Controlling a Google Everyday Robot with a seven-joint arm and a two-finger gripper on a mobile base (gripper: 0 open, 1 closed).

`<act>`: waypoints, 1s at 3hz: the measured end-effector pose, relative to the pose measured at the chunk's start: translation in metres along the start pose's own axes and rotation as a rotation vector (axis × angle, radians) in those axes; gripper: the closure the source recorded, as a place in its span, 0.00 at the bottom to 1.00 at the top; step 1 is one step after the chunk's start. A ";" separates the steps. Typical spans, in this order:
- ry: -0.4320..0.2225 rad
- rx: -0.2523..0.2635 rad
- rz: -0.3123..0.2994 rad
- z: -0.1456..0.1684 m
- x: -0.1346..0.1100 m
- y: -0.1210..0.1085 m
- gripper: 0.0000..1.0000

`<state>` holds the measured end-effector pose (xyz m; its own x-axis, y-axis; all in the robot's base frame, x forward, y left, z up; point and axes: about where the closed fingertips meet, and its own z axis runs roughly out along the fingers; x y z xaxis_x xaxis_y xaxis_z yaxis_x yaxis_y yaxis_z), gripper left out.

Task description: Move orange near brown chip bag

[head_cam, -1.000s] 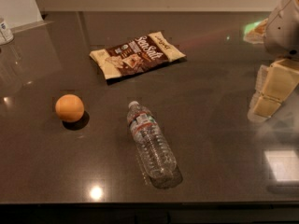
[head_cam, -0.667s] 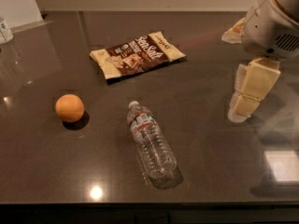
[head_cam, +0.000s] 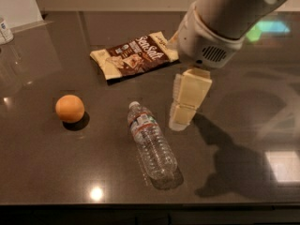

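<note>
The orange sits on the dark table at the left. The brown chip bag lies flat farther back, near the middle, up and to the right of the orange. My gripper hangs from the white arm that comes in from the top right. It points down above the table, just right of the water bottle's cap and in front of the bag's right end. It is well to the right of the orange and holds nothing that I can see.
A clear plastic water bottle lies on its side between the orange and the gripper. A small white container stands at the far left edge. The table's front edge runs along the bottom.
The arm and gripper have moved left from the right edge to the middle of the table. The orange, bag and bottle have not moved.
</note>
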<state>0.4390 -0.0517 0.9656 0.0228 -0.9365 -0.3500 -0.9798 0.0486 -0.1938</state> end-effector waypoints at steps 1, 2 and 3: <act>-0.034 -0.026 -0.030 0.028 -0.042 0.000 0.00; -0.059 -0.045 -0.045 0.051 -0.080 -0.001 0.00; -0.061 -0.065 -0.059 0.073 -0.111 0.000 0.00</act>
<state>0.4505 0.0771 0.9377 0.0911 -0.9140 -0.3953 -0.9872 -0.0307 -0.1566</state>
